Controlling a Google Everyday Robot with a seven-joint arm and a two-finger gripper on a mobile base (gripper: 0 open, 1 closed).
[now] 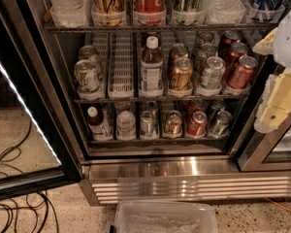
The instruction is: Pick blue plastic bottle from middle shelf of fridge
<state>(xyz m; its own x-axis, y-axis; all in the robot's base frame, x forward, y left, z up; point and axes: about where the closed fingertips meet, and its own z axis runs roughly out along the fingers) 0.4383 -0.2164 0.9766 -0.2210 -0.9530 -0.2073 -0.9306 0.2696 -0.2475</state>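
On the middle shelf (121,100) of the fridge (160,171), the blue plastic bottle (151,64) stands upright at the front of its white lane tray, cap up and label facing out. The lanes seem made to keep each drink in single file, so a grasp would likely have to come from the front. The lane tray (121,67) on its view-left is bare, which leaves room on that side. A gold can (180,74) stands just beside it on the other side, where clearance is tighter.

The end effector (281,97) hangs at the right edge of the view, outside the cabinet, roughly level with this shelf and well apart from the bottle. It is spread open (though its pale parts overlap there).

Rows of cans, a silver-green can (212,73) and a red can (242,72) among them, fill the shelf between it and the bottle. The upper shelf (136,28) sits near the cap. The glass door (24,106) stands open. A similar capped bottle (98,123) waits on the lower shelf, and a clear bin (165,220) sits on the floor below.
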